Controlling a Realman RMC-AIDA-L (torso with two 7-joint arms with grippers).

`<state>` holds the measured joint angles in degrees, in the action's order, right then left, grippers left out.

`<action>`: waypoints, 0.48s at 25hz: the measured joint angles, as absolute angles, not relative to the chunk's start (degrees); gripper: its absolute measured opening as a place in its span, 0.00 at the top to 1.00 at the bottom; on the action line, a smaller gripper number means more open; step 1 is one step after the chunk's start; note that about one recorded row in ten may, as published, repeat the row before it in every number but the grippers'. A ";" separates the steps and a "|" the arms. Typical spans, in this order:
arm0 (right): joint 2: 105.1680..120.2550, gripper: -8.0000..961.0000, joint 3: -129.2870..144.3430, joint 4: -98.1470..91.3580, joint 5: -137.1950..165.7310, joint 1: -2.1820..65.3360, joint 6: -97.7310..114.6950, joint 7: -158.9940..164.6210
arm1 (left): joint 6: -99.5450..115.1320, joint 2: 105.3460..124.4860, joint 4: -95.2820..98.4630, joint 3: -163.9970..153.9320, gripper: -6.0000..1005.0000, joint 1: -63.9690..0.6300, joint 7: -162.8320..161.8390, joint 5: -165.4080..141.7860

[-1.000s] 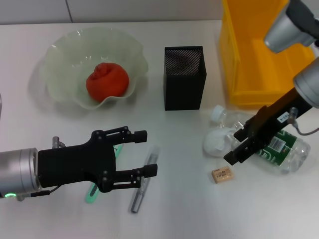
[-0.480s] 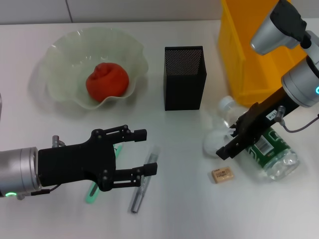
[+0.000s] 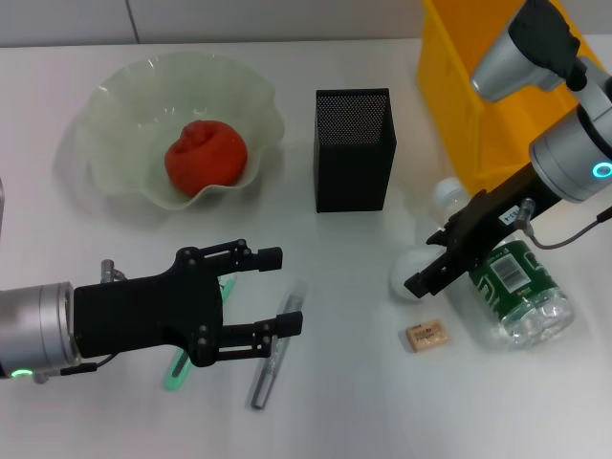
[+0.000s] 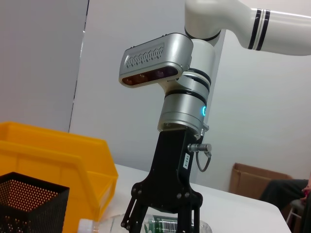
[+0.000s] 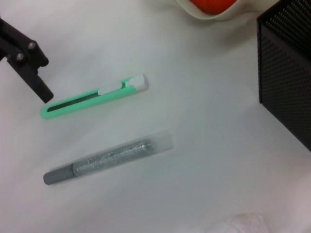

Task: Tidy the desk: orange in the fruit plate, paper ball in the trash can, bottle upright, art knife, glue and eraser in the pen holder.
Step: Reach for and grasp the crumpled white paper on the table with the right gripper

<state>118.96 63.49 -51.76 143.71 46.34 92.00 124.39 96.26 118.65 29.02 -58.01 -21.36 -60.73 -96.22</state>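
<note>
The orange (image 3: 206,153) lies in the fruit plate (image 3: 115,105). On the desk (image 3: 344,411), my left gripper (image 3: 280,292) hovers open over the art knife (image 5: 92,99) and the glue (image 3: 273,368). The bottle (image 3: 512,282) lies on its side, cap toward the trash can (image 3: 478,105). My right gripper (image 3: 435,260) is open, reaching across the bottle's shoulder with its tips above the paper ball (image 3: 404,275); whether it touches the bottle I cannot tell. The eraser (image 3: 426,335) lies just in front of it. The pen holder (image 3: 354,148) stands at centre.
A cardboard box (image 4: 255,179) sits on the floor beyond the desk's right side. The right arm's grey wrist (image 3: 574,153) hangs over the trash can's front wall.
The right gripper has shifted back and left. The bottle has swung with it, cap end toward the trash can and body nearer the eraser. The left arm has not moved.
</note>
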 joint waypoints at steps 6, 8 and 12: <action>119.00 0.13 64.34 -49.72 143.35 46.74 90.26 124.20 | 96.26 118.66 29.00 -57.99 0.23 -21.36 -60.48 -96.22; 119.03 0.13 64.83 -49.17 143.26 46.78 89.71 124.13 | 96.25 118.66 29.00 -57.98 0.23 -21.36 -60.20 -96.22; 119.11 0.16 65.57 -48.88 143.23 46.84 89.40 124.11 | 96.24 118.65 29.00 -58.01 0.23 -21.36 -60.20 -96.22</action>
<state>119.11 65.57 -48.88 143.23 46.84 89.40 124.11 96.24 118.65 29.00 -58.01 -21.36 -60.20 -96.22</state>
